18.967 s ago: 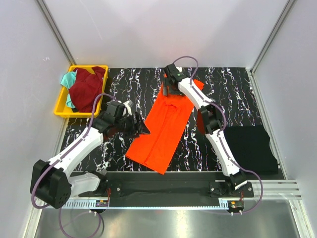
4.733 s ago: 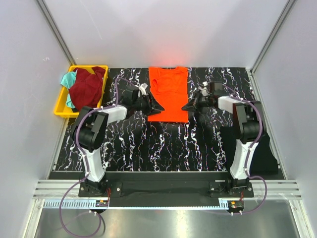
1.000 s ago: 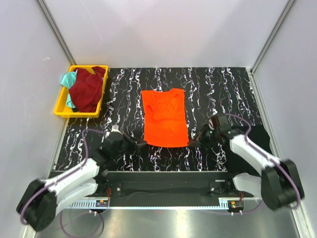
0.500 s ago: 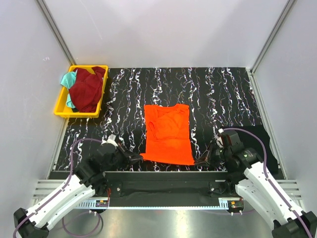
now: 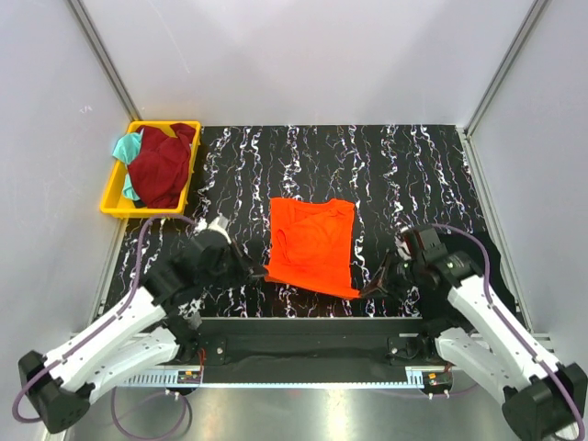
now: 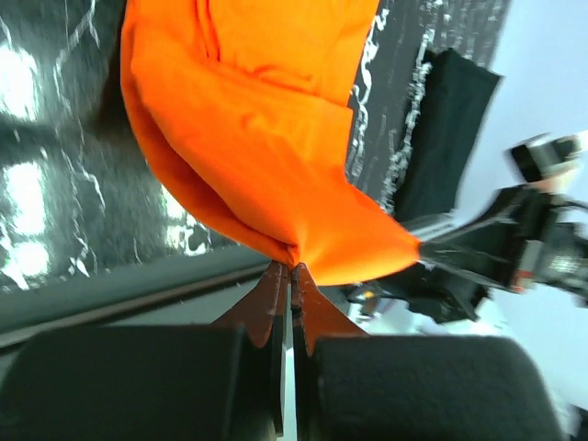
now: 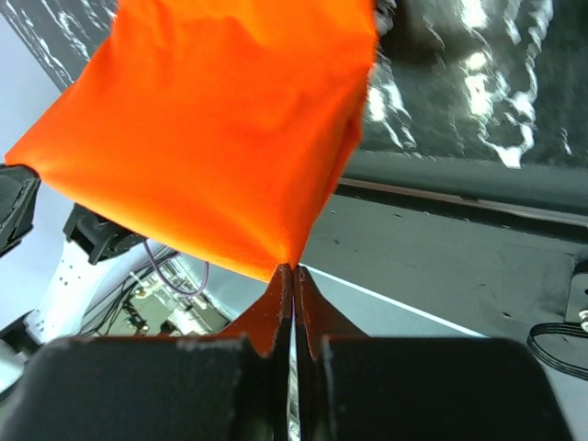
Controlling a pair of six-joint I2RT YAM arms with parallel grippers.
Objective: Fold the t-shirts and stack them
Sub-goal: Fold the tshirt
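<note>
An orange t-shirt (image 5: pixel 312 243) lies mid-table with its near hem lifted off the surface. My left gripper (image 5: pixel 261 272) is shut on the hem's left corner, seen as orange cloth (image 6: pixel 266 175) pinched at the fingertips (image 6: pixel 287 268). My right gripper (image 5: pixel 371 290) is shut on the hem's right corner, where the orange cloth (image 7: pixel 220 129) hangs from its tips (image 7: pixel 291 271). A folded black t-shirt (image 5: pixel 491 266) lies at the right edge of the table, partly behind the right arm. More t-shirts, dark red (image 5: pixel 161 165) and teal (image 5: pixel 125 147), are heaped in the yellow bin (image 5: pixel 118 204).
The yellow bin stands at the table's far left corner. The black marbled mat (image 5: pixel 404 175) covers the table. A black rail (image 5: pixel 303 335) runs along the near edge between the arm bases. White walls close in the left, back and right.
Both grippers have risen and moved toward the near edge with the hem corners, lifting the shirt's near edge. The shirt's visible length has shortened since a second ago.
</note>
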